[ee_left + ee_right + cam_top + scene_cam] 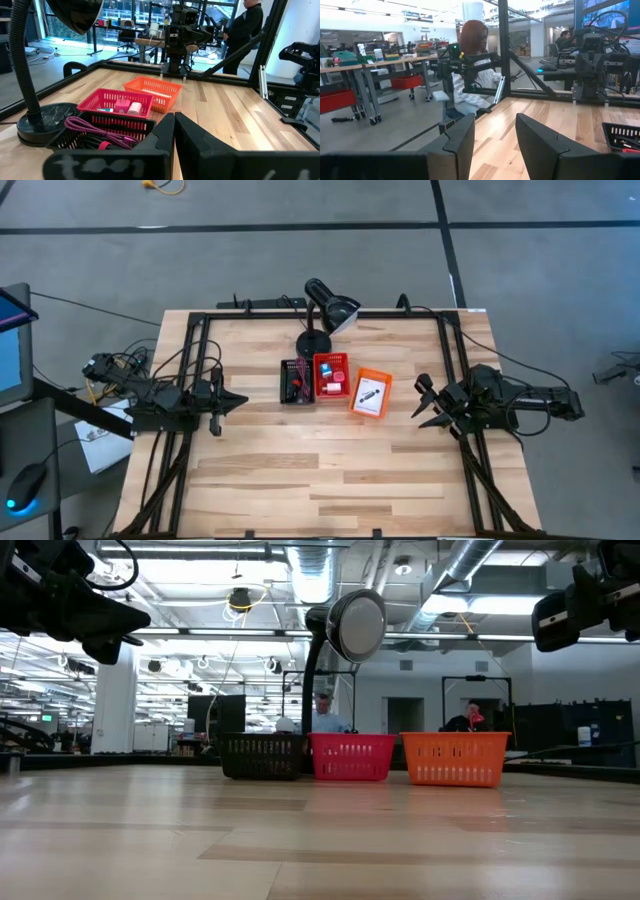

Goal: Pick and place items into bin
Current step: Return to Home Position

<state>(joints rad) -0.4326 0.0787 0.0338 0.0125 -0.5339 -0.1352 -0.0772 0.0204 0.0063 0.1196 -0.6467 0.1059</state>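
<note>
Three small bins stand side by side mid-table: a black bin (297,381), a red bin (331,376) and an orange bin (370,392). The black bin (100,132) holds a coiled pink-and-black braided cable with a red end. In the red bin (117,102) lie a blue cube, a white-pink piece and a red-pink piece. A white card with a black mark lies in the orange bin (152,90). My left gripper (243,400) (174,125) hovers shut, left of the bins. My right gripper (420,398) (495,135) hovers open, right of them.
A black desk lamp (325,315) stands on its round base just behind the black bin, its head leaning over the far side. Bare wooden table (330,470) stretches toward the near edge. A metal frame rims the table. People are in the room beyond the table.
</note>
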